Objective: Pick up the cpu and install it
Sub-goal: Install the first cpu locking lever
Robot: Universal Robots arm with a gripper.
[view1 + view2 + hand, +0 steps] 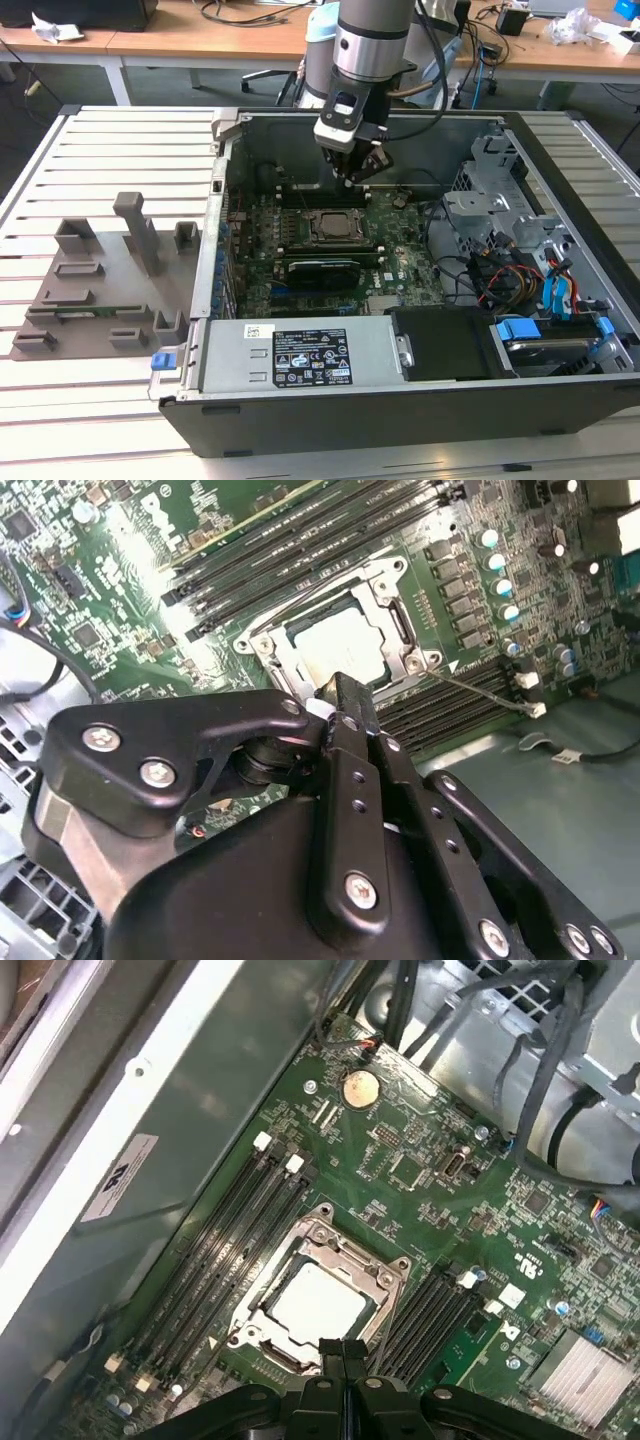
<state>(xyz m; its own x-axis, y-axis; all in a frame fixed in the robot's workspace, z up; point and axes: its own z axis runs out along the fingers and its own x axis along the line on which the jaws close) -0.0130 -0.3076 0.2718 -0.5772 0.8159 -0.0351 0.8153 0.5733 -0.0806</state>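
The cpu lies flat inside the metal-edged socket frame on the green motherboard of the open computer case. Its pale silver top shows in both wrist views, cpu, with the frame's lid down around it. My gripper hangs a little above the board, just off the socket toward the case's far wall. In both wrist views the gripper has its black fingers pressed together with nothing between them, tips just beside the socket's edge.
Black memory slots flank the socket on both sides. A labelled power supply fills the case's near side. A drive cage with cables sits at the exterior view's right. Grey fixture blocks stand on the slatted table at the left.
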